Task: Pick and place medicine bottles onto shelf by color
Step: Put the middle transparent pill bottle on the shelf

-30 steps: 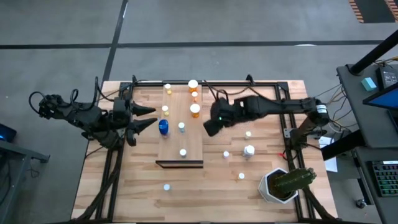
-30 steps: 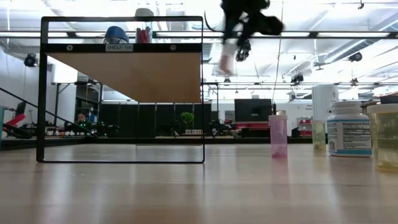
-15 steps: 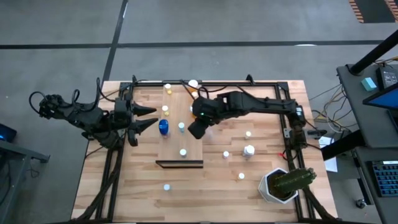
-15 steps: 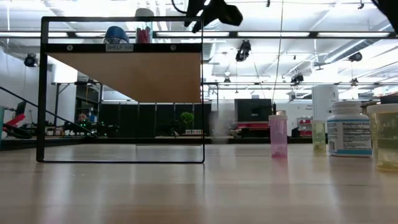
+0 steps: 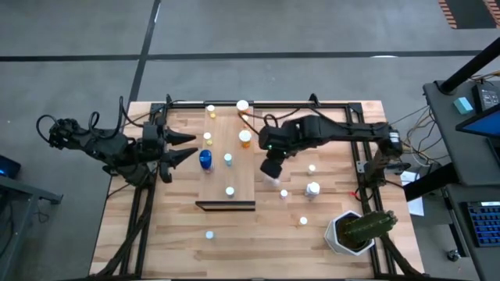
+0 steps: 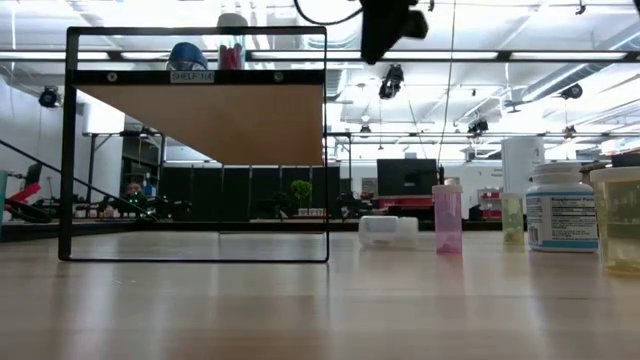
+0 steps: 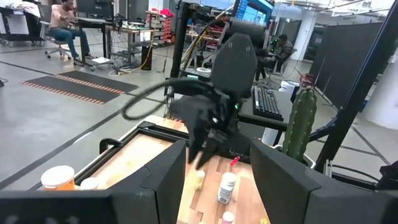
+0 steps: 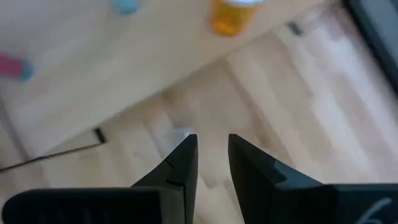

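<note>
Nearest the front of the worktop (image 5: 156,226), one white-capped bottle (image 5: 209,233) stands alone ahead of the shelf's dark front edge, and a cactus pot (image 5: 355,230) sits well off to the shelf's right. Farther in, right of the shelf (image 5: 242,176), stand several more bottles, among them a pink one (image 6: 448,217) and a fat white one (image 5: 313,188). Just beside the shelf's right edge a clear bottle (image 6: 388,231) lies on its side on the worktop. The right arm (image 5: 312,133) hangs above that bottle, clear of it, its jaws a narrow gap apart with nothing between them. On the shelf, going back from its front edge, are a pink bottle (image 5: 230,190), then a blue bottle (image 5: 205,159) with a light-blue one (image 5: 227,159) beside it, then an orange bottle (image 5: 245,138), and two more orange ones (image 5: 211,112) near the back edge. The left arm (image 5: 117,148) waits just beside the shelf's left edge, near the blue bottle, its jaws spread apart and empty.
</note>
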Action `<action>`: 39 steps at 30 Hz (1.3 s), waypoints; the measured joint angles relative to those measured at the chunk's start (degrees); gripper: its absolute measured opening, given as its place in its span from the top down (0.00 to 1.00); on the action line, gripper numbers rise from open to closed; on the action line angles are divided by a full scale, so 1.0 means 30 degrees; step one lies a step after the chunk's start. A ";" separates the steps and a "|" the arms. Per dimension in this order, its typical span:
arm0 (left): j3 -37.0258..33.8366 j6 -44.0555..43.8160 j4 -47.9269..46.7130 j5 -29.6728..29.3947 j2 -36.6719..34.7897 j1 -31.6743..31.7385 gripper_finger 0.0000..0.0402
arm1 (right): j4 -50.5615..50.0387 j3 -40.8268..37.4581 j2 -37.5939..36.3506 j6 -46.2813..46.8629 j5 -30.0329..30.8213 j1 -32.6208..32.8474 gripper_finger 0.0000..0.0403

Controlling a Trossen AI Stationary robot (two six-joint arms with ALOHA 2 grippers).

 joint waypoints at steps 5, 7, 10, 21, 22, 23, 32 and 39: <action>0.0000 0.0008 -0.0023 -0.0007 -0.0107 0.0000 0.59 | 0.3447 -0.5463 -0.1728 0.1104 -0.2140 -0.0051 0.79; 0.0000 0.0009 -0.0020 0.0000 -0.0082 0.0000 0.59 | 0.4331 -0.7198 -0.2142 0.2577 -0.3271 -0.0087 0.75; 0.0000 0.0073 -0.0060 0.0000 -0.0060 0.0000 0.59 | 0.6771 -0.9434 -0.2279 0.3291 -0.4551 -0.0007 0.65; 0.0000 0.0366 -0.0015 -0.0029 -0.0066 0.0000 0.59 | 1.4627 -1.5278 -0.2286 -0.0531 -0.3470 0.1586 0.37; 0.0000 0.0447 -0.0008 -0.0037 -0.0054 0.0000 0.59 | 1.5278 -1.5692 -0.2286 -0.0520 -0.3473 0.1642 0.36; 0.0000 0.0489 0.0014 -0.0043 -0.0037 0.0000 0.59 | 1.5912 -1.6082 -0.2286 -0.0517 -0.3474 0.1676 0.35; 0.0000 0.0489 0.0028 -0.0108 -0.0059 0.0007 0.59 | 1.9093 -1.7474 -0.2155 -0.0706 -0.3648 0.2317 0.37; 0.0001 0.0496 0.0060 -0.0617 -0.0037 0.0007 0.59 | 1.8782 -1.6196 -0.0633 -0.1512 -0.3717 0.3063 0.38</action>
